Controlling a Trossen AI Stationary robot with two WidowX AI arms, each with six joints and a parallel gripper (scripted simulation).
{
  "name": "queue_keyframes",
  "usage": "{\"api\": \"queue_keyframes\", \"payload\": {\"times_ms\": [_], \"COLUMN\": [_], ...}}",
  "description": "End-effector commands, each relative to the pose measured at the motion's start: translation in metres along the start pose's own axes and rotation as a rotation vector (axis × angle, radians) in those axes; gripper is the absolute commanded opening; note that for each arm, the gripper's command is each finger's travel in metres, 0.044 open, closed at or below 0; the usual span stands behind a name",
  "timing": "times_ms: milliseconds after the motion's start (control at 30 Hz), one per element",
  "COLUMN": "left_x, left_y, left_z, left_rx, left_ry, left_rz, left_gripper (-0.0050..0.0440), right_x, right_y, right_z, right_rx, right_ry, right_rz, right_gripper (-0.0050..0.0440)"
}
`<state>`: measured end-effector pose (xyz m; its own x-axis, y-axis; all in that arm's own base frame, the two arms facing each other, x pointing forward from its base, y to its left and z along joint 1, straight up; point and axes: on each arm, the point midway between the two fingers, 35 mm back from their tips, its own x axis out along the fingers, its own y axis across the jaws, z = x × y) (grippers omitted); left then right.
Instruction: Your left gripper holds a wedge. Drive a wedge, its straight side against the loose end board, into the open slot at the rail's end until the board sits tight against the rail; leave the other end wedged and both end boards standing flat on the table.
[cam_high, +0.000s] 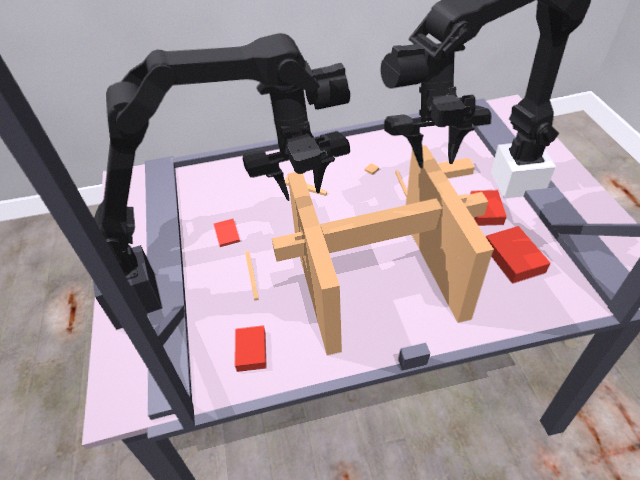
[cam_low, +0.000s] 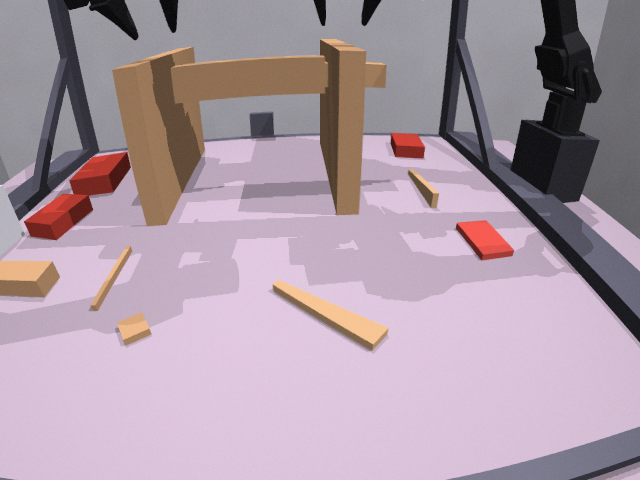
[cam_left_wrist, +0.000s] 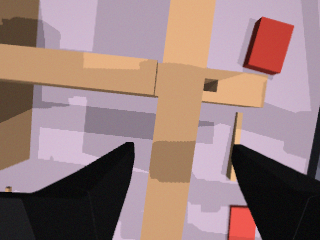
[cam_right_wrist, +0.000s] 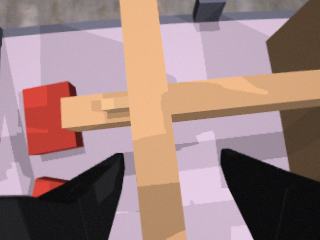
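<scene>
My left gripper (cam_high: 302, 195) (cam_low: 344, 24) (cam_left_wrist: 182, 150) is open and empty, its fingertips above and astride one upright end board (cam_high: 331, 320) (cam_low: 351, 129) (cam_left_wrist: 172, 210). Beyond that board the rail's tongue (cam_high: 282, 248) (cam_left_wrist: 245, 92) shows a dark open slot (cam_left_wrist: 210, 85). The rail (cam_high: 382, 227) (cam_low: 248, 77) joins both boards; this board appears close against its shoulder. My right gripper (cam_high: 436, 164) (cam_low: 154, 34) (cam_right_wrist: 172, 158) is open and empty above the other upright board (cam_high: 467, 289) (cam_right_wrist: 142, 50), whose slot holds a wedge (cam_right_wrist: 115, 103). Slender wooden pieces (cam_high: 252, 276) (cam_low: 330, 313) (cam_low: 111, 279) lie on the table.
Red blocks (cam_high: 250, 347) (cam_high: 226, 232) (cam_high: 518, 253) lie outside the boards on both sides. A small wooden piece (cam_high: 371, 168) (cam_low: 133, 328) and a thicker wooden block (cam_high: 457, 167) (cam_low: 25, 279) lie on the arms' side. A grey block (cam_high: 414, 355) stands at the opposite edge.
</scene>
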<state>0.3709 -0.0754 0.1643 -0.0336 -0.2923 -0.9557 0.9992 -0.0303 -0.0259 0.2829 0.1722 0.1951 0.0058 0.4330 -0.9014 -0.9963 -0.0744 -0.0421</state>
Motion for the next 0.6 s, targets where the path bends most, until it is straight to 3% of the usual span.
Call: {"api": "queue_keyframes", "payload": {"times_ms": [0, 567], "left_x": [-0.0052, -0.0077], "left_y": [0.0043, 0.0056], "left_z": [0.0077, 0.0077], "left_rx": [0.102, 0.120], "left_ry": [-0.005, -0.003], "left_rz": [-0.001, 0.010], "left_gripper": [0.0274, 0.0274], "right_x": [-0.0051, 0.0047], "right_y": [0.0029, 0.0091], "right_z": [0.0108, 0.0060], "right_rx": [-0.058, -0.063], "right_ry": [-0.012, -0.013], "right_rz": [0.034, 0.049], "right_gripper": [0.0274, 0.0274]}}
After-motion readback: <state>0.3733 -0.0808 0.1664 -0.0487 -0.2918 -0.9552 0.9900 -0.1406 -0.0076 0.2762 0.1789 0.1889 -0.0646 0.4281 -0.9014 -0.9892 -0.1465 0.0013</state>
